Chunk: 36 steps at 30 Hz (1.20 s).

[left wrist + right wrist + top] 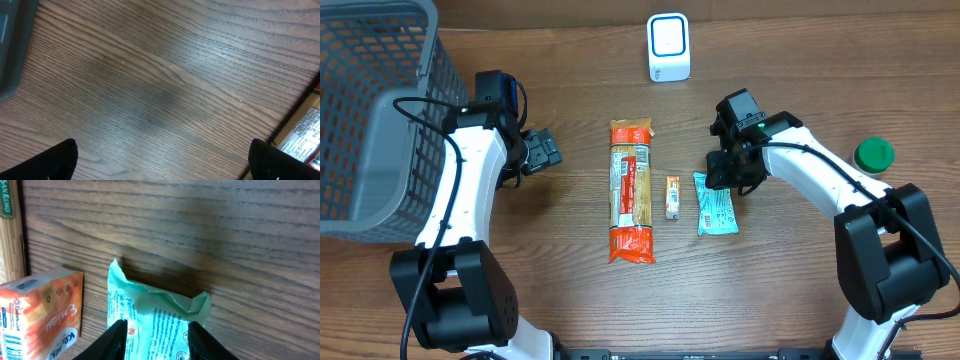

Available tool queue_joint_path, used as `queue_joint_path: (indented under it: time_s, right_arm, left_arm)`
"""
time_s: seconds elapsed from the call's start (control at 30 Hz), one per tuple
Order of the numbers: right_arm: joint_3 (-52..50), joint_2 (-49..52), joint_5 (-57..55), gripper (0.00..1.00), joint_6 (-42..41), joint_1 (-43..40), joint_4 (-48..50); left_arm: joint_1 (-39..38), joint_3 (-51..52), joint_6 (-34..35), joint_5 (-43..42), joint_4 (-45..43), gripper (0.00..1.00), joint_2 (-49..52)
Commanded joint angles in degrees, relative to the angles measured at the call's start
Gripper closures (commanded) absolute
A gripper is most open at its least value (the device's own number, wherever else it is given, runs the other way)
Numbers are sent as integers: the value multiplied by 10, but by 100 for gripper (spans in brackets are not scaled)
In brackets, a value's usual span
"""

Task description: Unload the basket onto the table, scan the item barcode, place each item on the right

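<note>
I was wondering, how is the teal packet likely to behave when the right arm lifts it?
The teal packet will probably be floppy: its thin film crinkles between the fingers of the right gripper. It looks flat and light, so it should lift easily, though the glossy wrap may slip or sag.

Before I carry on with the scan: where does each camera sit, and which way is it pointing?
Overhead: above the table, looking straight down; both arms, left pincer, right pincer, white scanner, pasta packet, teal packet.
Left wrist: on the left arm, facing down at bare wood; open pincer's fingertips in the bottom corners.
Right wrist: on the right arm, facing down at the teal packet; fingers astride it.
Shared: both wrist views catch the pasta packet's edge.
</note>
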State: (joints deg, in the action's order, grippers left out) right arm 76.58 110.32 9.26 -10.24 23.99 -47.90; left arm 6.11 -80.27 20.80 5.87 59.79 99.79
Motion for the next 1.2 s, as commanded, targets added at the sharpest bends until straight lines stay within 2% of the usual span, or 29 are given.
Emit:
queue_joint_path:
  time_s: [0.0, 0.3, 0.53, 0.73, 0.9, 1.17]
  right_arm:
    - [-2, 2, -7, 61, 0, -3, 3]
    - [-5, 2, -7, 68, 0, -3, 1]
    - [-41, 2, -29, 66, 0, -3, 22]
    - [-47, 2, -60, 70, 0, -3, 13]
    - [-45, -1, -158, 72, -82, -17, -9]
    - [-14, -25, -155, 70, -82, -61, -32]
  left_arm:
    - [-1, -4, -7, 5, -1, 0, -1]
    - [-1, -4, -7, 5, -1, 0, -1]
    - [-1, -4, -7, 5, -1, 0, -1]
    - [-1, -4, -7, 5, -1, 0, -1]
    - [-1, -5, -7, 5, -1, 0, -1]
    - [-1, -4, -7, 5, -1, 0, -1]
